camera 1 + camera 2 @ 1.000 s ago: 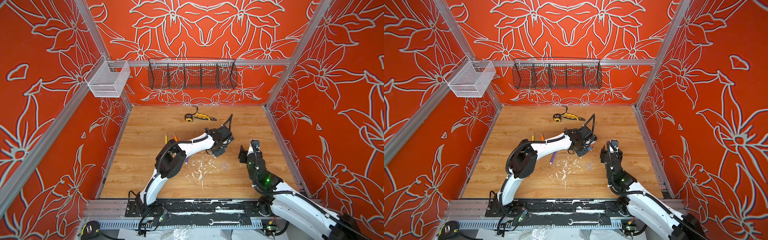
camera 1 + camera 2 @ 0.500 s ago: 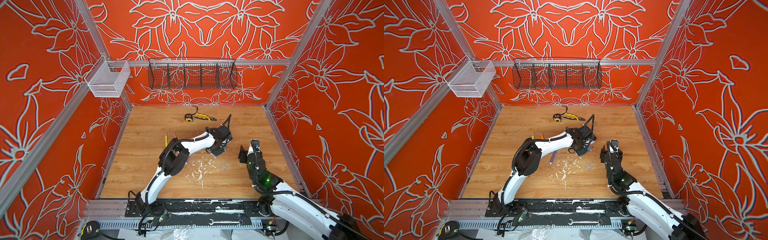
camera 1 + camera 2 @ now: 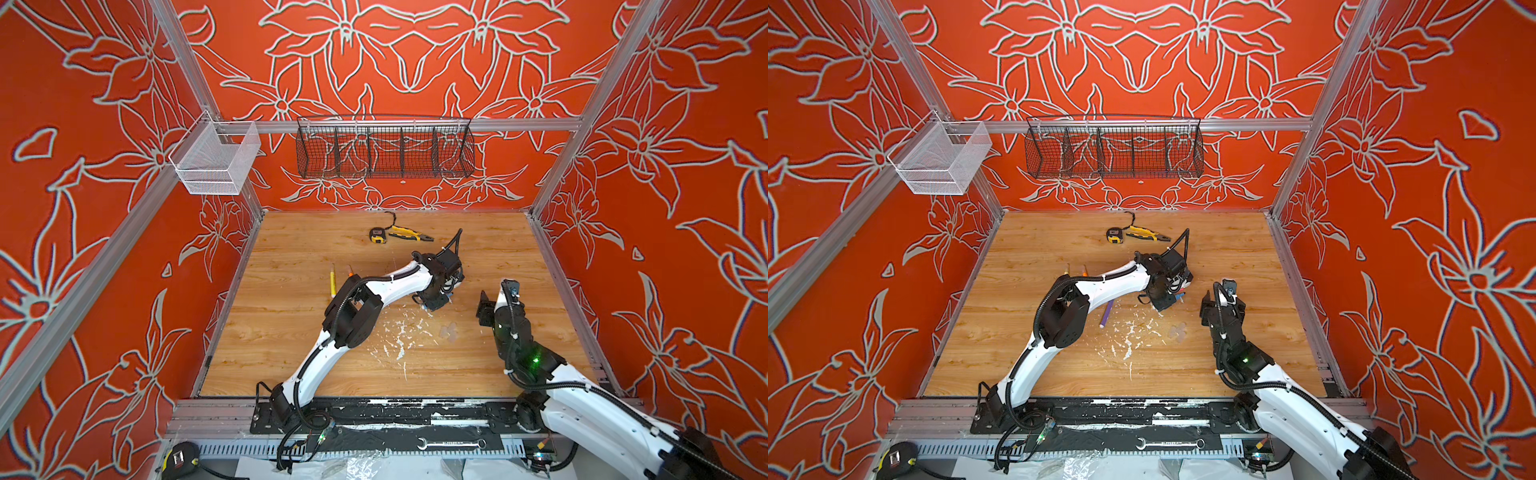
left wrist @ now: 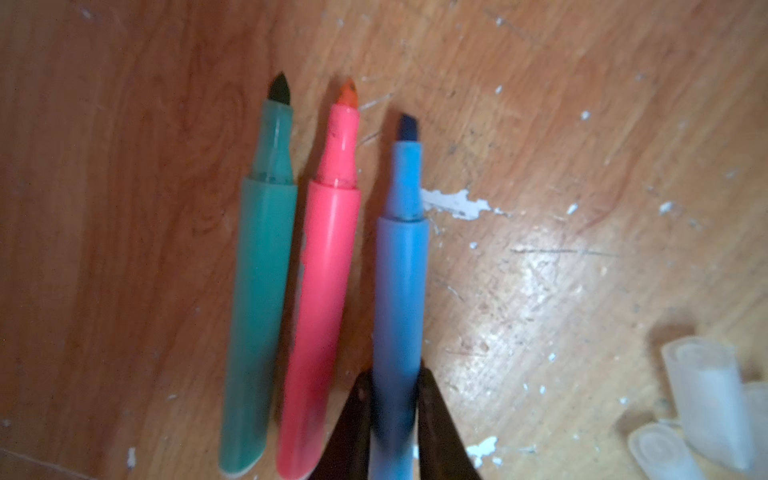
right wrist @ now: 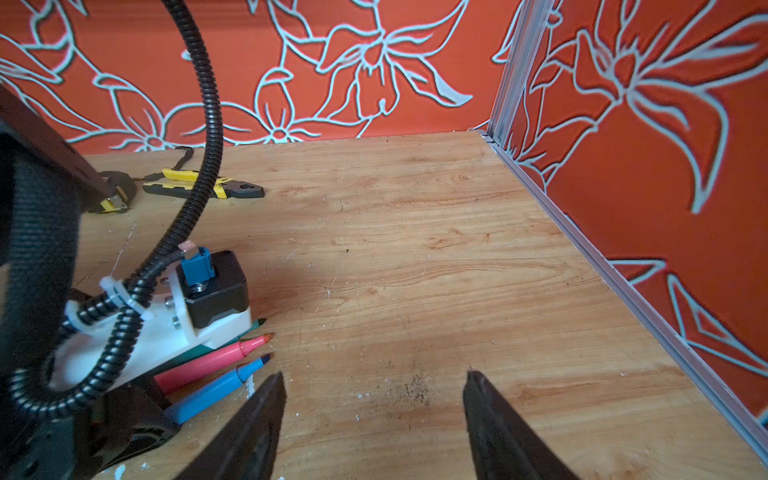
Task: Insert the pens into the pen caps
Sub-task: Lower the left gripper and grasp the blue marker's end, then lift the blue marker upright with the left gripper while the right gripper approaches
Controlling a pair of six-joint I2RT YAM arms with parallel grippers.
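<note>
Near the middle of the table [image 5: 415,249], the blue pen [image 4: 401,291] lay with its dark tip bare. The left gripper [image 4: 392,386] was squeezed tight on its back end, one jaw on each side. That probably left the tip end free to go into one of the clear caps [image 4: 706,399]. The pink pen [image 4: 324,291] and the green pen [image 4: 259,291] lay just beside it, tips the same way. Those caps sat in a little heap close by, so the trip looked short. The right gripper [image 5: 374,382] hung near with its jaws wide apart and nothing between them, maybe ready to hold a cap. The purple pen [image 3: 1106,313], yellow pen [image 3: 332,282] and orange pen [image 3: 350,272] lay nearer the left edge.
</note>
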